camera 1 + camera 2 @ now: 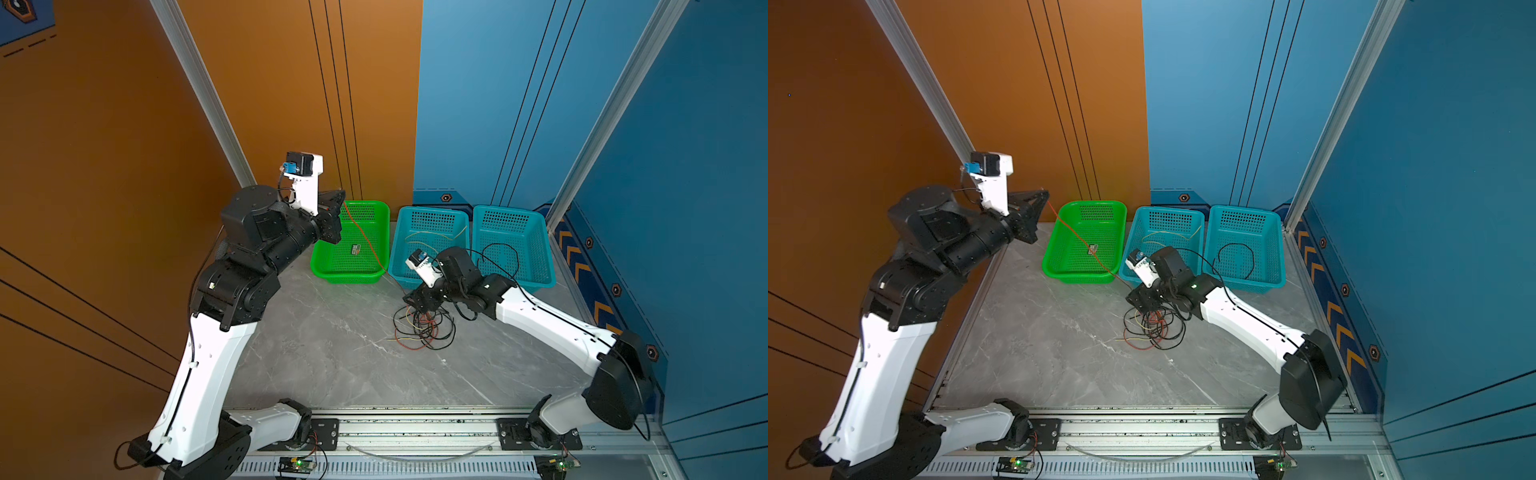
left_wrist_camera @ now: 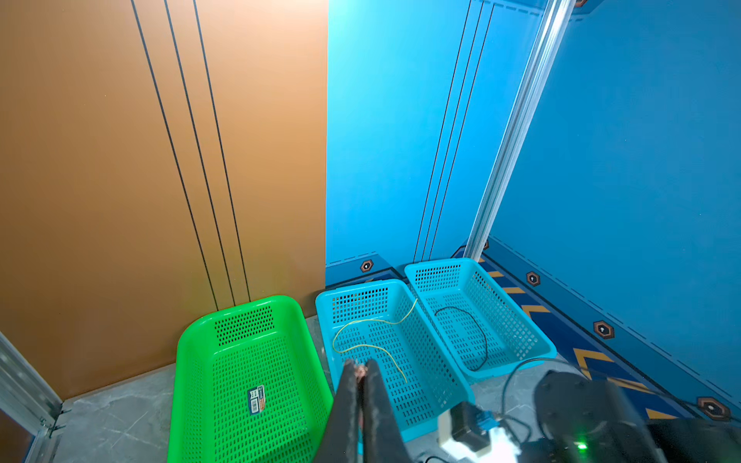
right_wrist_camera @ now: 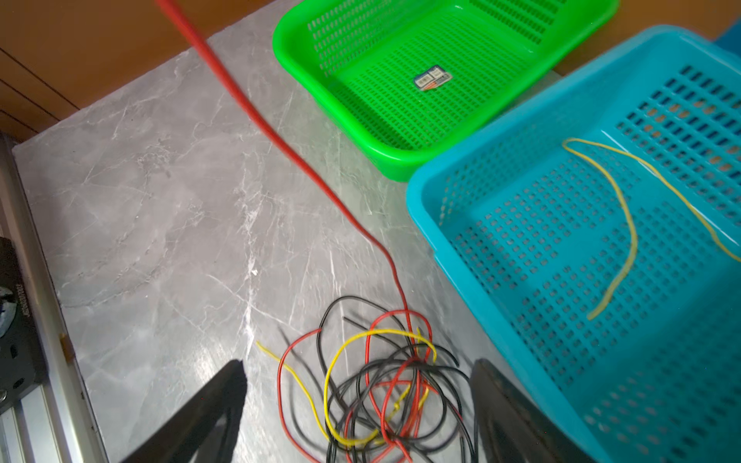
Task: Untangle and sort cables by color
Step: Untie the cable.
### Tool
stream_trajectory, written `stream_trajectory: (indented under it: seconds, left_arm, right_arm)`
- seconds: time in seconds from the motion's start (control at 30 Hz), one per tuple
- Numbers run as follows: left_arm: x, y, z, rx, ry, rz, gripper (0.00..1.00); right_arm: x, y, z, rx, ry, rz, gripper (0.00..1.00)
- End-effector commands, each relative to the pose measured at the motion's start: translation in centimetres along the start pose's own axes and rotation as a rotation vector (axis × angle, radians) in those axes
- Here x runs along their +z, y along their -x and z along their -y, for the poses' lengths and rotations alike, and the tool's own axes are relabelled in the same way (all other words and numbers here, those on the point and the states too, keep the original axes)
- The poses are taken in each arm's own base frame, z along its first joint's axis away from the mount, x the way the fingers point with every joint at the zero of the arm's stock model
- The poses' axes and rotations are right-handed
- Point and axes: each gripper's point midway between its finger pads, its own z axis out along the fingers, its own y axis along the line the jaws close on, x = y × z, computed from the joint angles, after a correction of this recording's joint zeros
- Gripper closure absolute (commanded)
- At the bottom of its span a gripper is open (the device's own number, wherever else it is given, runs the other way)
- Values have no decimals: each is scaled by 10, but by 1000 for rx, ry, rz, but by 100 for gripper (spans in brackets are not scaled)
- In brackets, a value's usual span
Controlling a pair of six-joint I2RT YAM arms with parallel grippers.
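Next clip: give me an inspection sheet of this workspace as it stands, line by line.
Surface: grey marble-look tabletop, no spills seen.
Job's things: tangle of red, yellow and black cables on the tabletop; red cable rises taut from it to the left end effector; yellow cable in the middle blue basket; black cable in the right blue basket.
Clutter: only a label on the green basket floor.
Grippers: left end effector shut on the red cable's end, raised; right end effector open over the tangle.
Cables: black arm lead along the right arm.
Surroundings: orange wall panel, blue wall panel, frame post.
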Motion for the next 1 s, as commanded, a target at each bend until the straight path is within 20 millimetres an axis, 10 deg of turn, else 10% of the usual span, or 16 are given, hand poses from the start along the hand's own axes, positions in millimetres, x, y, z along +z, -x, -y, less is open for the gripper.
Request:
stream_trajectory:
  seconds: [0.0, 0.4, 0.73, 0.97]
  left_arm:
    - [-20, 17, 9, -10, -38, 45, 100]
    - [-19, 15, 10, -17, -43, 33, 100]
    - [-19, 14, 5, -8, -22, 27, 100]
    - [-17, 12, 3, -15, -20, 21, 100]
  right_arm:
    - [8, 37, -11, -87, 54, 106, 15]
    - [48, 41, -39, -132, 159, 101, 22]
    - [16, 38, -55, -50, 285, 213, 23]
    - [28, 45, -82, -56, 373, 243, 24]
